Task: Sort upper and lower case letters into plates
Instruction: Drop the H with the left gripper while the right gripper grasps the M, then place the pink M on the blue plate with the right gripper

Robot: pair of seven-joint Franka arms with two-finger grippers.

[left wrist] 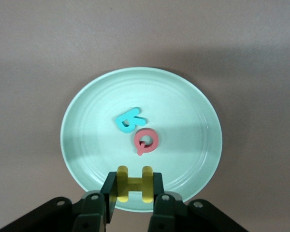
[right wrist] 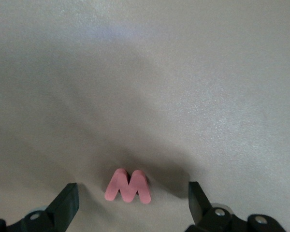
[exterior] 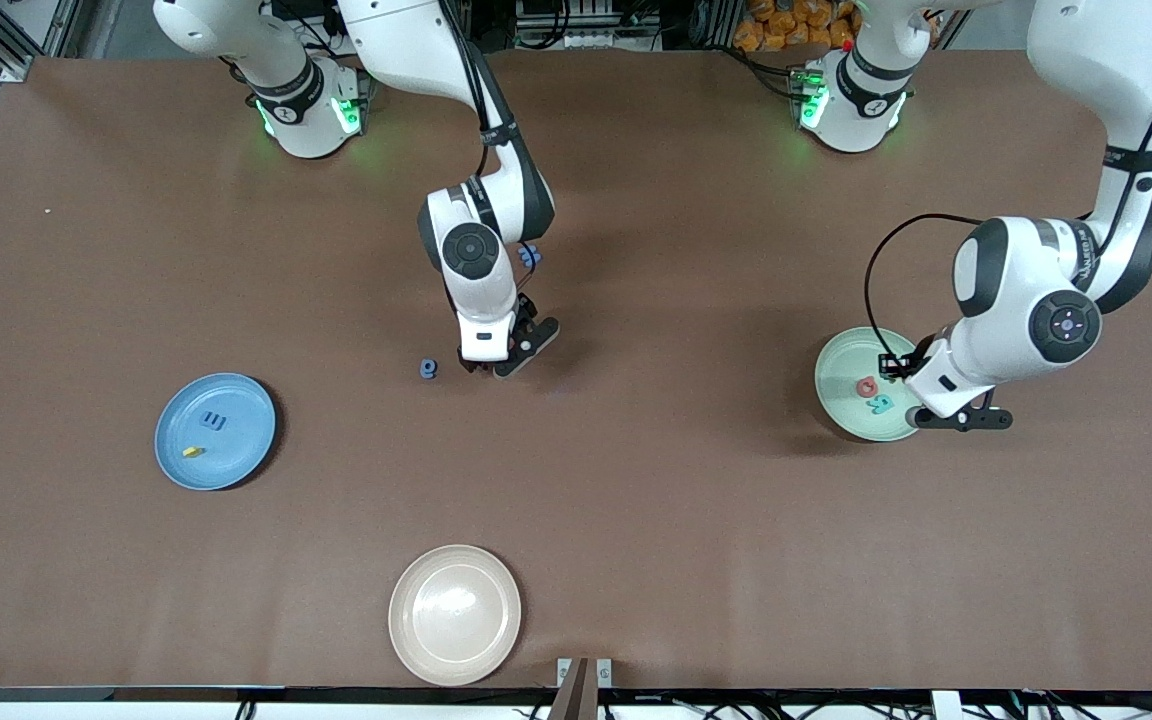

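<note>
Right tool (right wrist: 130, 203) astride pink M (right wrist: 128, 186)

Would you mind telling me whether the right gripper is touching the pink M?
Apart. The right wrist view shows the right gripper open, bare table between each jaw and the pink M.

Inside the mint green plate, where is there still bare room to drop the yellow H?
The left hand holds the yellow H over the mint green plate, above its rim. The middle is crowded: the teal letter and the pink Q lie touching there. The rest of the plate, a wide ring between them and the rim, is bare.
</note>
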